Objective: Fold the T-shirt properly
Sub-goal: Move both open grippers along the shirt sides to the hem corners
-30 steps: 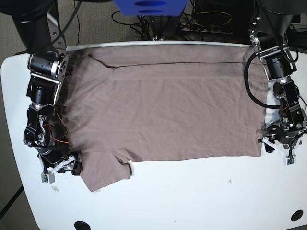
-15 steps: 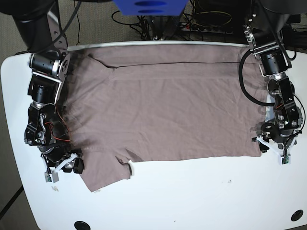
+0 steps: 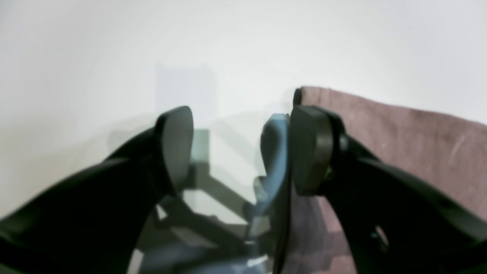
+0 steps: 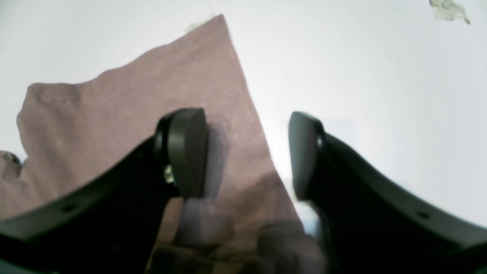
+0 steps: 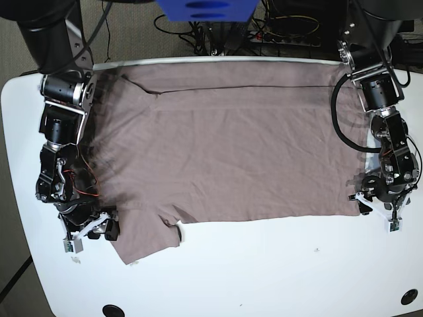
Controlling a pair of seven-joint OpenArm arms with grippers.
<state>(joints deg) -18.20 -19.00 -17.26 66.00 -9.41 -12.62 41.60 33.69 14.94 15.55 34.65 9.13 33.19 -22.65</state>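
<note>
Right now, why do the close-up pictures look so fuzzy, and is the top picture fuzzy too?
Left wrist view: the left hand fills it, too near to focus, its dim reflection on the shiny table. Right wrist view: the right hand and T-shirt look soft. Base view: sharper.

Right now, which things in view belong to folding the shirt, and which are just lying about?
Part of the job:
- T-shirt, spread flat
- left hand, open at the shirt's corner
- right hand, open at the sleeve edge

Just lying about:
- table
- cables behind the table
- blue object at the top edge
</note>
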